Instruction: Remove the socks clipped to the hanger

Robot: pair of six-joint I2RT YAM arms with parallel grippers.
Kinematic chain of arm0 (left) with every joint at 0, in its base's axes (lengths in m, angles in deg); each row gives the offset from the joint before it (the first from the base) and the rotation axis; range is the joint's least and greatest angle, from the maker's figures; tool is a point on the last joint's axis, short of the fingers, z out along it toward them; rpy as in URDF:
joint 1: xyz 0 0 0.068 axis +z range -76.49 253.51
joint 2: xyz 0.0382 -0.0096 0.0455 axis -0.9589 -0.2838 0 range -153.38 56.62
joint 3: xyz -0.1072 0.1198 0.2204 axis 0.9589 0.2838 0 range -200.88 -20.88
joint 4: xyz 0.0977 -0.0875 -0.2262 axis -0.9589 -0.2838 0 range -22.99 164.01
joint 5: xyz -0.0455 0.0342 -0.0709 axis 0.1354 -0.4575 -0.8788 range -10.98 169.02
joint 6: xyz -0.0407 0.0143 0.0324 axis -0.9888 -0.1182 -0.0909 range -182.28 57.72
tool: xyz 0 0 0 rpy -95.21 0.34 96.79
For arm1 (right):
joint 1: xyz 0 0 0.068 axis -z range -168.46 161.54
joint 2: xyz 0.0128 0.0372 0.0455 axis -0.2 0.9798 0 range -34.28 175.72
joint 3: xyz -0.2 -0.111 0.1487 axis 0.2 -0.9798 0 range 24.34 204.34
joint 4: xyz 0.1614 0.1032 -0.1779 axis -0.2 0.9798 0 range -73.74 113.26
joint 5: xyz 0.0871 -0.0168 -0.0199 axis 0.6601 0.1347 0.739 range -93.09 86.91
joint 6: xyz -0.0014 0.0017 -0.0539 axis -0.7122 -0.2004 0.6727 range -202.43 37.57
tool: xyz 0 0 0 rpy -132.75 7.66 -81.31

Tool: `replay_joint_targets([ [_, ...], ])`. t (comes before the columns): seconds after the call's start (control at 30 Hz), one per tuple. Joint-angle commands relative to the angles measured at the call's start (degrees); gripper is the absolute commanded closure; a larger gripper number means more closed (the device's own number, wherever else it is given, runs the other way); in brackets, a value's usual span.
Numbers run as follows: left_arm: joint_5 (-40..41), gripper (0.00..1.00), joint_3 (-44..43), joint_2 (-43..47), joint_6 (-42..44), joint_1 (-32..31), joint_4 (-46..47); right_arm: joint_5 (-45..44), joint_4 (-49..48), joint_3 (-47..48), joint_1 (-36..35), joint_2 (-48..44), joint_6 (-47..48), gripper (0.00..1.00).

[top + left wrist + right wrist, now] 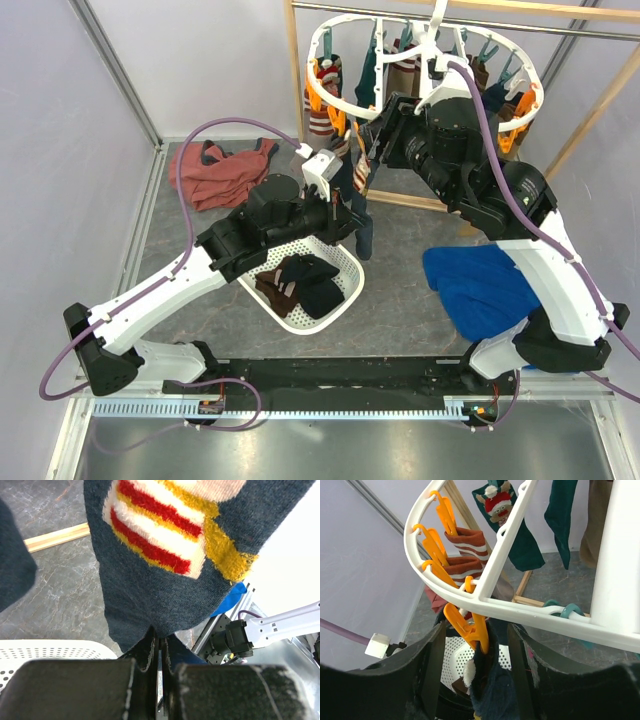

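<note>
- Left hand (160, 649) is clenched on the lower part of a navy sock (145, 600), the one with the red, white and yellow pattern. The wrist view shows the fabric pinched right between the closed fingers.
- That sock hangs over the far edge of the white perforated basket (300, 325), just in front of the hanger.
- Right hand (476, 632) is up at the near rim of the hanger (485, 602) and released. Its fingers are spread, one on each side of an orange clip (465, 622), and they aren't squeezing it.
- The clip is biting the top of a navy sock, which looks like the same one the left hand has.
- The hanger itself hangs off the wooden rail frame (295, 70) at the back. It's loaded with more orange clips holding brown-and-cream striped socks (467, 555) and teal socks (522, 545), one of them with a little Santa-hat figure.
- A few dark socks (305, 280) are lying in the basket.
- Also on the grey surface (200, 300): a rust-red garment (225, 175) on the far left and a blue cloth (480, 285) on the right.
</note>
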Motion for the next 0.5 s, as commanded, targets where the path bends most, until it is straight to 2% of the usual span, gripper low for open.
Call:
replay_joint_targets([
  [0.0, -1.7, 0.98, -2.6, 0.5, -2.0, -0.1, 0.6, 1.9, -2.4, 1.2, 0.2, 0.5, 1.6, 0.41],
  [0.47, -5.1, 0.98, -3.0, 0.0, -3.4, -0.2, 0.5, -1.6, -2.6, 2.7, 0.1, 2.4, 3.6, 0.41],
])
